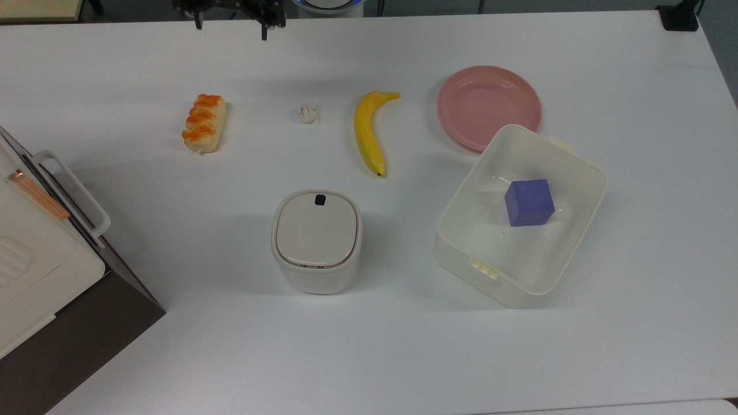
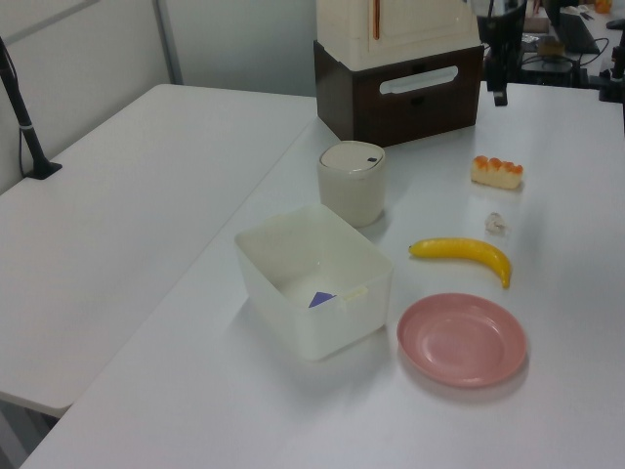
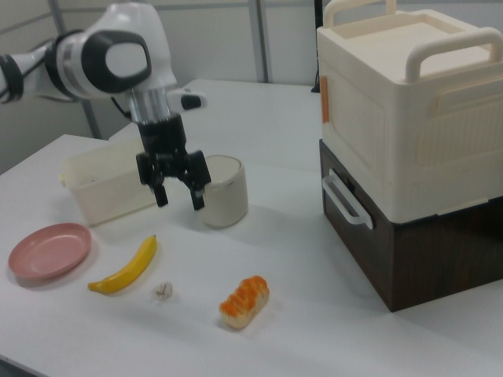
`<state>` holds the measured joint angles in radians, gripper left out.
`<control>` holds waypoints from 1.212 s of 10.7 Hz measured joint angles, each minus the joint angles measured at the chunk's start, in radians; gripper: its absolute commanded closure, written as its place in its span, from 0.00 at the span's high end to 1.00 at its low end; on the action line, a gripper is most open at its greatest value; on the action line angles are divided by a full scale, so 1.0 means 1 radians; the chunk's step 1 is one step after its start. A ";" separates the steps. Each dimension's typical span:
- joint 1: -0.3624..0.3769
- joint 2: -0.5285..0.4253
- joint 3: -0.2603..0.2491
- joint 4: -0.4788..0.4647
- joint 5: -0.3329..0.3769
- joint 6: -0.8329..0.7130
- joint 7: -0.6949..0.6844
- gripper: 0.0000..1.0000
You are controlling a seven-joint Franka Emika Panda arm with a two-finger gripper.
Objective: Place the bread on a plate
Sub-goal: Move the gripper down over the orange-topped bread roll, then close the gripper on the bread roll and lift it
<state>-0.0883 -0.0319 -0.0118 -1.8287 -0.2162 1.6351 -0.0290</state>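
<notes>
fingers (image 3: 178, 197) spread wide, holding nothing | one bread (image 1: 203, 123) | one plate (image 1: 488, 106) | one banana (image 1: 368, 131)

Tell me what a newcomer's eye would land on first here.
Probably the yellow banana mid-table, with the pink plate on the top view's right of it and the orange-topped bread far off on the top view's left. Next, the purple cube inside the translucent tub. In the right view, the open gripper hangs above the table.
</notes>
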 measured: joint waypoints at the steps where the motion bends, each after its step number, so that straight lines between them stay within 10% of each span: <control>1: -0.004 0.002 -0.003 -0.052 -0.018 0.041 0.001 1.00; 5: -0.070 0.078 -0.010 -0.214 -0.118 0.250 0.002 1.00; 13: -0.142 0.255 -0.011 -0.217 -0.303 0.360 0.004 1.00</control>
<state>-0.2304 0.2227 -0.0225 -2.0457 -0.5190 1.9949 -0.0246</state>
